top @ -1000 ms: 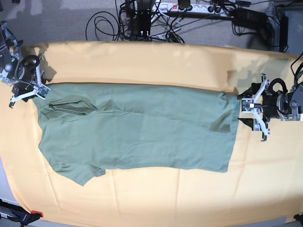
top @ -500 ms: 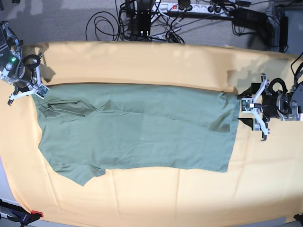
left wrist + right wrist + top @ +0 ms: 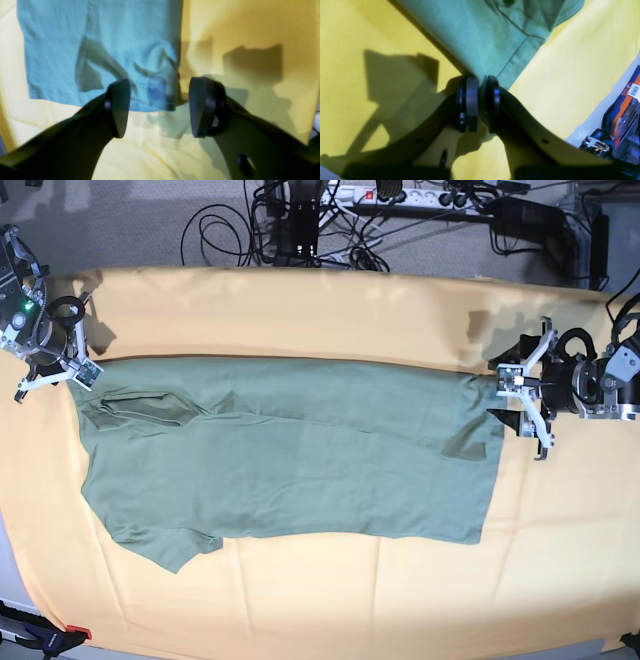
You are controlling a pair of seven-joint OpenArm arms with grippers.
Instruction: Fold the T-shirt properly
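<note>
Right gripper (image 3: 480, 105) nearly closed at the T-shirt (image 3: 290, 450) shoulder corner; whether cloth is pinched is unclear, so a lift may slip. Left gripper (image 3: 160, 107) gapes wide just off the hem corner. Shirt lies flat on yellow cloth (image 3: 300, 310).

The T-shirt (image 3: 290, 450) lies flat across the middle of the yellow-orange cloth (image 3: 300, 310), so nothing tall stands in a gripper's way. Bare cloth runs in wide bands along the far and near edges. Tangled cables (image 3: 300, 225) and a power strip (image 3: 420, 195) crowd the floor beyond the far edge.
</note>
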